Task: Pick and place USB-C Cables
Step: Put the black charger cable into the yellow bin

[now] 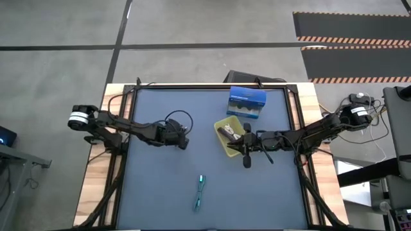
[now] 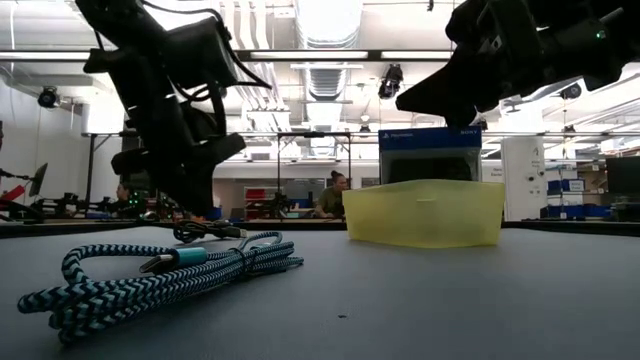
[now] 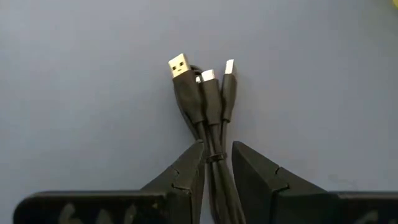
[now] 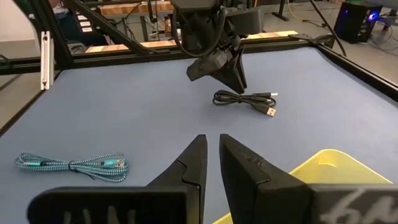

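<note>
Left wrist view is showing the left gripper straddling a thin black bundled USB-C cable on the blue mat, fingers narrowly parted around its banded middle. Light and floppy, it is probably best pinched there. At three o'clock, the right gripper, nearly closed and empty, is hanging over the yellow plastic bin; the teal braided cable is lying at six o'clock.

The shallow yellow plastic bin sits right of centre on the table; the blue cardboard box stands just behind it, the teal braided cable well in front, the black bundled cable to its left.
</note>
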Robot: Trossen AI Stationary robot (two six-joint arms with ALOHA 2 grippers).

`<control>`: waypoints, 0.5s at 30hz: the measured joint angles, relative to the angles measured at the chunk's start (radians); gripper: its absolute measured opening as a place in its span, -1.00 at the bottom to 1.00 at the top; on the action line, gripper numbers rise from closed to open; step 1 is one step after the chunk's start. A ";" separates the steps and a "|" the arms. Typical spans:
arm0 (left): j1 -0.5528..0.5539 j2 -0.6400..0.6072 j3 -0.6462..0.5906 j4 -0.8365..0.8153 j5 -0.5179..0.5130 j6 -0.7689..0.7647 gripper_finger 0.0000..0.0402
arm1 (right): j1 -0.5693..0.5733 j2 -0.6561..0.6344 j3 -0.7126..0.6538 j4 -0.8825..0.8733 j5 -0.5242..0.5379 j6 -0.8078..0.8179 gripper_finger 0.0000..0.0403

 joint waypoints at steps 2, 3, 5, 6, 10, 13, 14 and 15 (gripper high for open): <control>0.000 0.000 0.000 0.003 0.000 0.000 -0.67 | 0.000 0.000 0.000 0.000 0.000 0.000 -0.83; 0.000 -0.002 0.000 0.005 0.001 0.004 -0.67 | 0.000 0.000 0.000 0.000 0.000 -0.002 -0.83; 0.000 -0.003 0.000 0.005 0.003 0.006 -0.67 | 0.000 0.000 0.000 0.000 0.000 -0.003 -0.83; 0.000 -0.003 0.000 0.005 0.006 0.006 -0.67 | 0.000 0.000 0.000 0.000 0.000 -0.003 -0.83; 0.000 -0.003 -0.004 0.005 0.036 0.009 -0.64 | 0.000 0.000 0.000 0.000 0.000 -0.003 -0.83; 0.000 -0.002 -0.007 0.005 0.062 0.027 -0.52 | 0.000 0.000 0.000 0.000 0.000 -0.004 -0.83; 0.000 -0.002 -0.007 0.005 0.062 0.027 -0.45 | 0.000 0.000 0.000 0.000 0.000 -0.004 -0.83; 0.000 -0.002 -0.007 0.005 0.061 0.027 -0.39 | 0.000 0.000 0.000 0.000 0.000 -0.004 -0.83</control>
